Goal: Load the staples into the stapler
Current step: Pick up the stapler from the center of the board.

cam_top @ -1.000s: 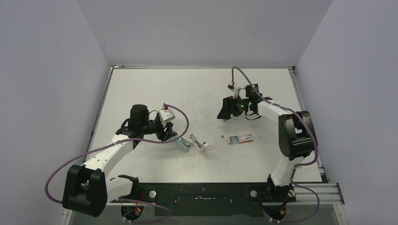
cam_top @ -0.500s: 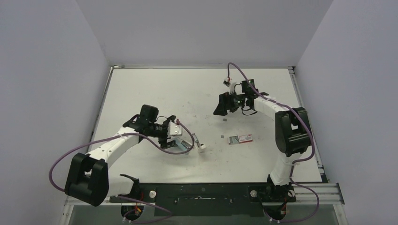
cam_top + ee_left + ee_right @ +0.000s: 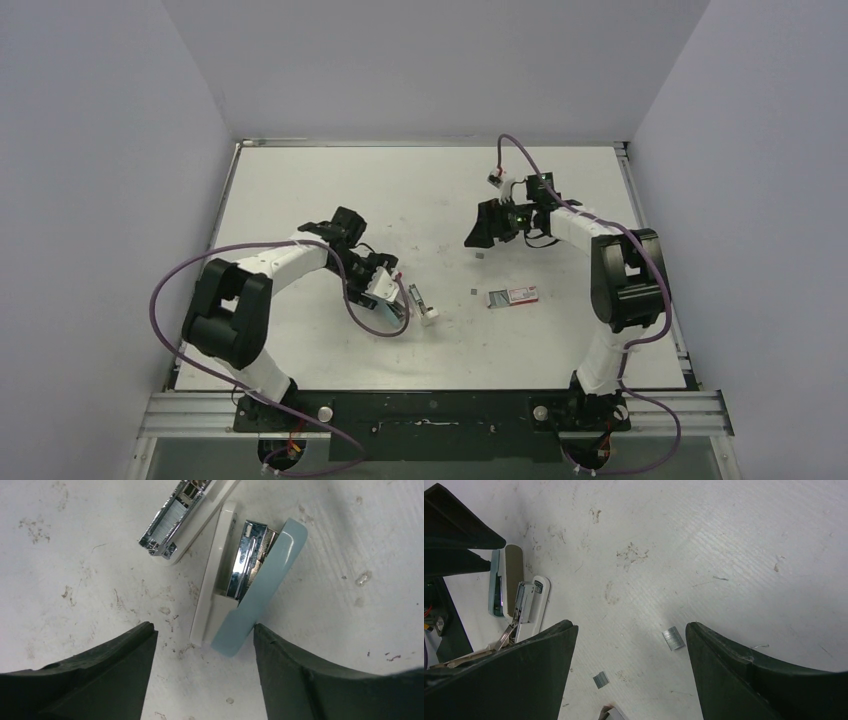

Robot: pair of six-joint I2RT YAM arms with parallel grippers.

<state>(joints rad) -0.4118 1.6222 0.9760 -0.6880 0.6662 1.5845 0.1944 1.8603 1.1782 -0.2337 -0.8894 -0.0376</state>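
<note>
White tabletop (image 3: pixel 300 190). Left hand (image 3: pixel 203 625) spread wide around the stapler (image 3: pixel 240 595)'s blue end, pinching nothing. Right hand (image 3: pixel 629 624) spread, empty, at 1 o'clock of stapler. Stapler lies closed on its side, at 7 o'clock of tabletop centre. Red-and-white box (image 3: pixel 512 296) at 3 o'clock of stapler. Loose staples (image 3: pixel 673 638): one strip at 9 o'clock of box, one at 6 o'clock of right hand.

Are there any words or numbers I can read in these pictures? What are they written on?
No text can be read anywhere.
Red-and-white box: there is some print on it, but it is too small and blurred to read.
Stapler: no words, brand or numbers show on the blue, white or metal parts.
Staples: plain metal, no marks.
</note>
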